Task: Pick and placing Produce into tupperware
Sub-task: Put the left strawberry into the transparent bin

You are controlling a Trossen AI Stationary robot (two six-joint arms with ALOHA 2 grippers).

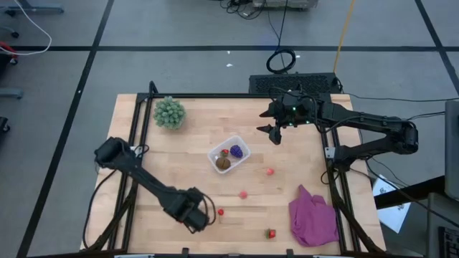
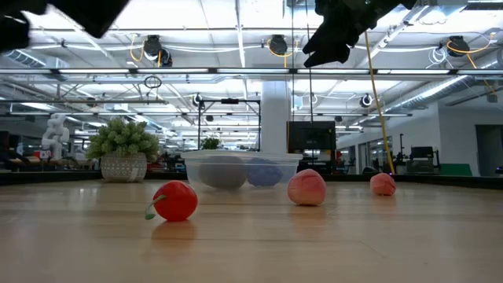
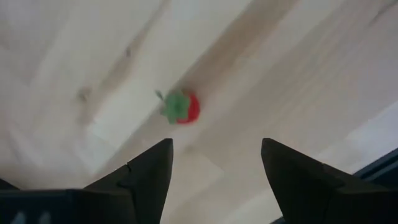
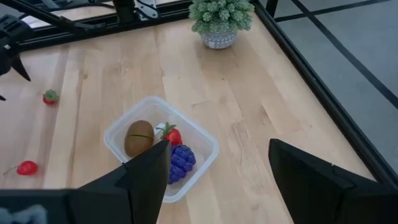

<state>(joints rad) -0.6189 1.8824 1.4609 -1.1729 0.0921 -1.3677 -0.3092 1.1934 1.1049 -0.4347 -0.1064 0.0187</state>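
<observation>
Left gripper [image 1: 203, 218] open, jaws spread over a small red fruit [image 3: 181, 107] lying toward 12 o'clock of them. My worry — it probably rolls off a closing finger. Right gripper [image 1: 275, 133] open, waiting at the tupperware's [image 1: 242, 151] 2 o'clock.

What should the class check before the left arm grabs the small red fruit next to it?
1. Left gripper open: ok.
2. Red fruit between its fingers: not ok, it lies ahead of them.
3. Red fruit free of other things: ok.
4. Tupperware has room: ok, three fruits inside.
5. Right gripper away from the tupperware: ok, raised off to one side.
</observation>
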